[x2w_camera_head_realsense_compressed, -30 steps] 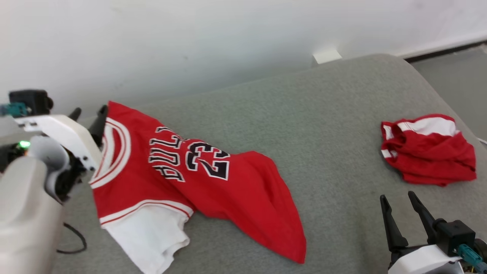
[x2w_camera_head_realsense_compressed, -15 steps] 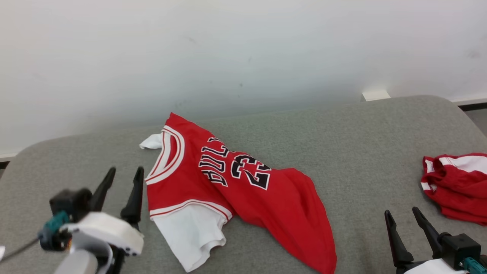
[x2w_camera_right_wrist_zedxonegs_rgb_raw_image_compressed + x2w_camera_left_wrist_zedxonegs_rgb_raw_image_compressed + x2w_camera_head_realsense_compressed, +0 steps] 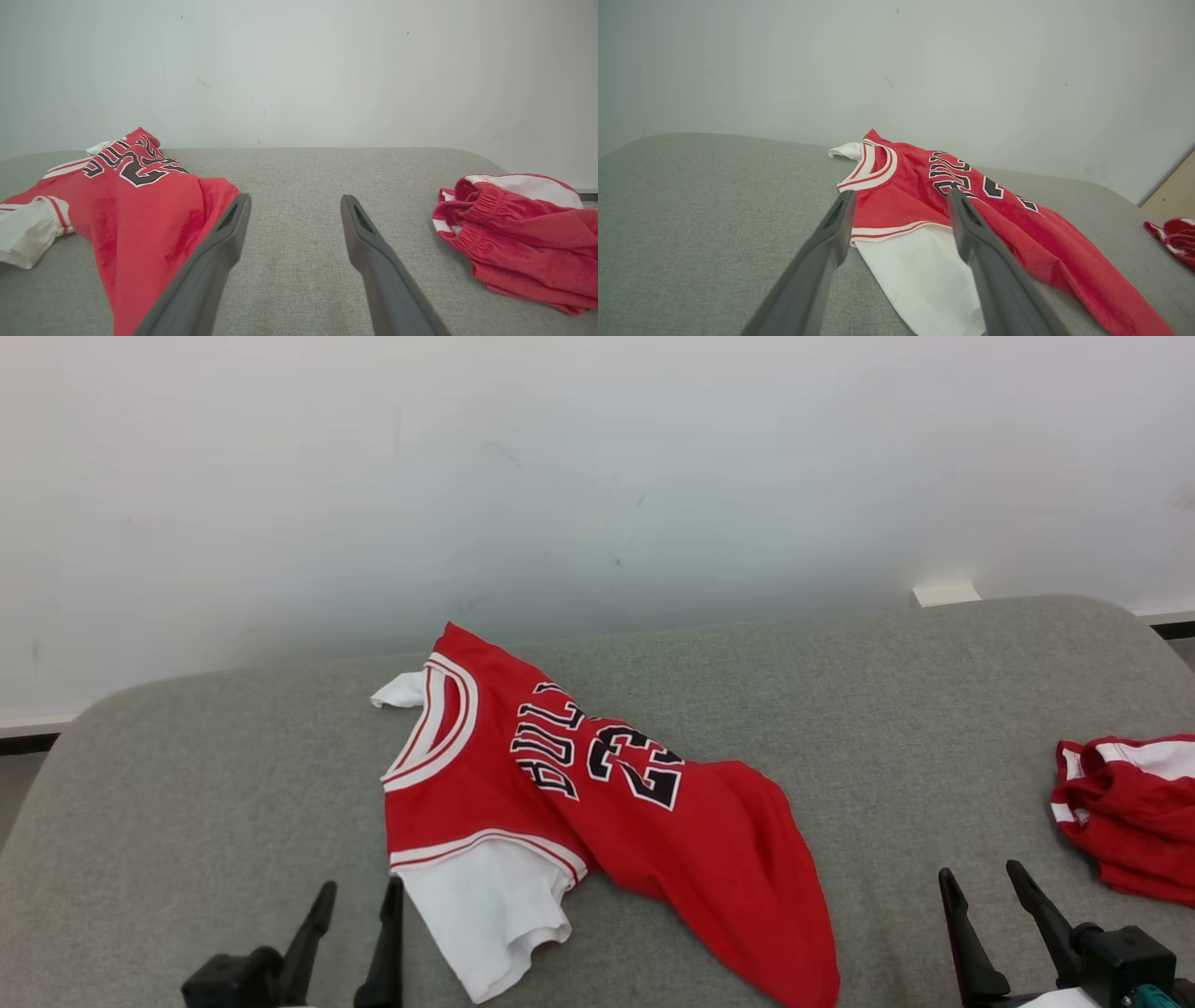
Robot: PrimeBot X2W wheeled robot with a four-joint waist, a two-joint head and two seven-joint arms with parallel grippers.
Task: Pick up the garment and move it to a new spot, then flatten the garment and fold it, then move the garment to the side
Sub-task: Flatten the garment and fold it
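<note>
A red jersey [image 3: 709, 840] with white sleeves and black "BULLS 23" lettering lies crumpled and slanted on the grey padded surface [image 3: 868, 709], collar toward the wall. My left gripper [image 3: 361, 896] is open at the lower left, just left of the white sleeve and not touching it. The left wrist view shows the jersey [image 3: 915, 186] beyond my left gripper's [image 3: 901, 196] spread fingers. My right gripper [image 3: 978, 877] is open at the lower right, empty, over bare fabric. From the right wrist, the jersey [image 3: 135, 205] lies to the left of that gripper [image 3: 295, 200].
A bunched pair of red shorts [image 3: 1130, 812] with a white band lies at the right edge, also seen as the shorts [image 3: 518, 233] in the right wrist view. A white wall [image 3: 597, 476] stands right behind the surface. The surface rounds off at both far corners.
My left gripper has drawn back from the jersey's collar to the lower left, near the sleeve. The head camera has swung, shifting the whole picture. The jersey keeps its shape.
</note>
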